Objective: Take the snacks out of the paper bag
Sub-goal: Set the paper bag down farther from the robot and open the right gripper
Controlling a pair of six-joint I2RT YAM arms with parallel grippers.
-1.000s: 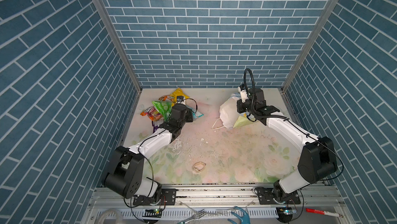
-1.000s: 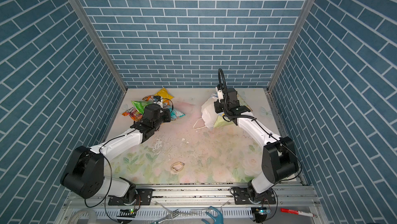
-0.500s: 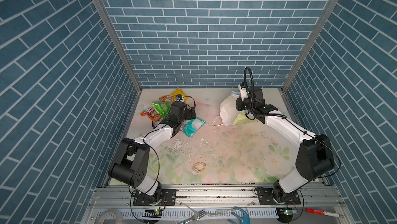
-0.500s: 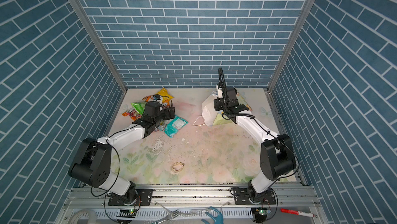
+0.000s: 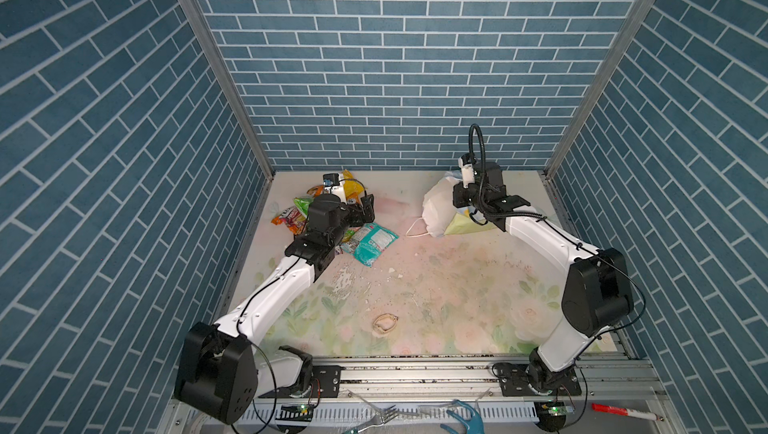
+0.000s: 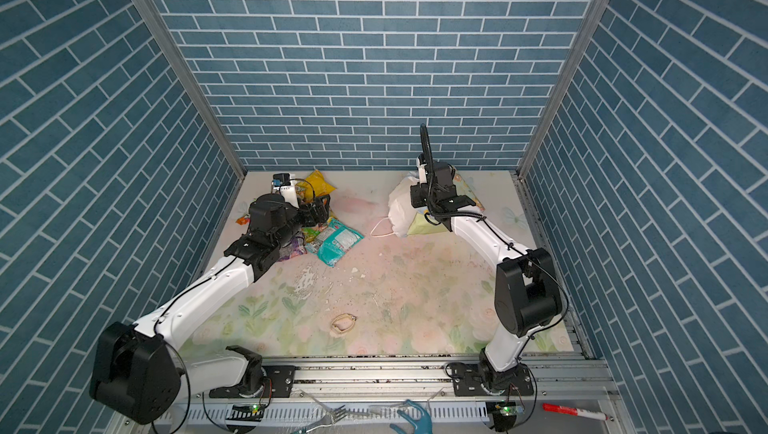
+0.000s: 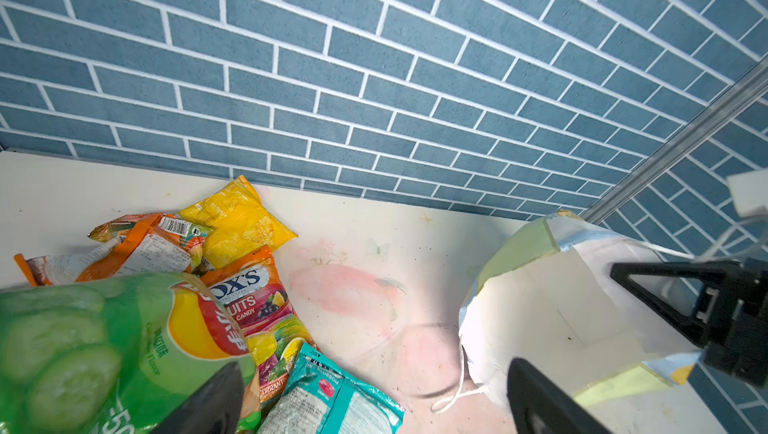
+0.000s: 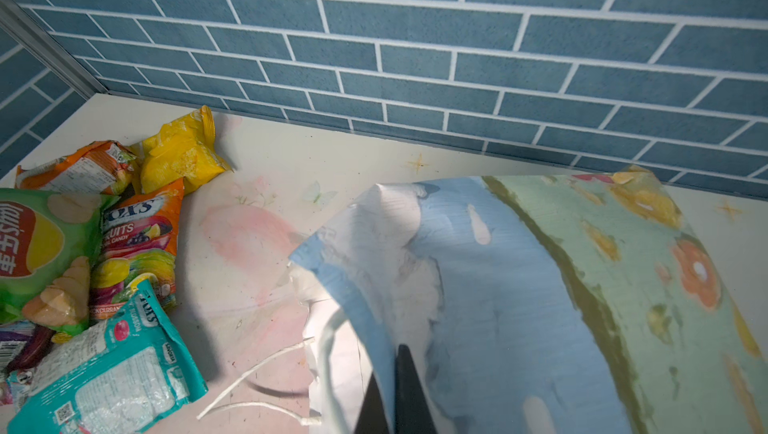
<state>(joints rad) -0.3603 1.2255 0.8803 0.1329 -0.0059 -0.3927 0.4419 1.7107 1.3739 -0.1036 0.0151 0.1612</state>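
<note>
Teal packet [image 5: 374, 242] now lies on the table [image 5: 457, 278] beside the other snacks [image 5: 291, 217], just dropped; the left claw [image 7: 374, 365] has sprung apart. The right claw [image 8: 395, 369] stays clamped on the bag [image 5: 436, 211], which looks empty.

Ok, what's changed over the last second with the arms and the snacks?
The left gripper opened and let go of the teal packet, which now lies flat on the table beside the snack pile. The right gripper stayed shut on the paper bag; the bag and the pile kept their places.
</note>
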